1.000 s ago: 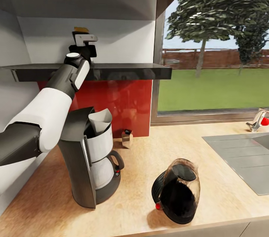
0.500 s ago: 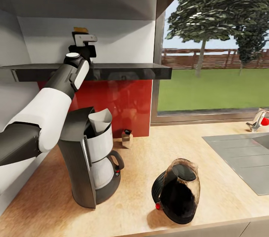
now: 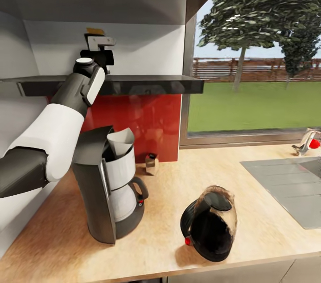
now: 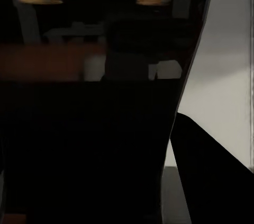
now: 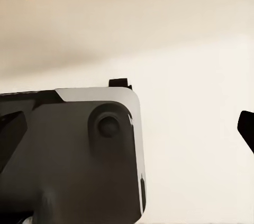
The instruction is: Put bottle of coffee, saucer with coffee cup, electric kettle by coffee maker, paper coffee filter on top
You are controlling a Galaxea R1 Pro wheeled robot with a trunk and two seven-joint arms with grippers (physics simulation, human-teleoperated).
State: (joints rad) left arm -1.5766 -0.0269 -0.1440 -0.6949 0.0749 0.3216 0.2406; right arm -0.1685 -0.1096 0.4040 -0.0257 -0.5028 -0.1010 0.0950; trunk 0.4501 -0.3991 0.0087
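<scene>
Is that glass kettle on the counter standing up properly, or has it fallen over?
Standing upright. The electric kettle stands on its base on the kitchen countertop, its lid end turned up toward the camera and its black handle at the side.

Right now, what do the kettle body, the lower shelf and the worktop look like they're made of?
Electric kettle: apparently clear glass, dark inside, black handle. Kitchen shelf: glossy black board, reflective; material unclear. Kitchen countertop: light wood-grain, matte, possibly laminate.
</scene>
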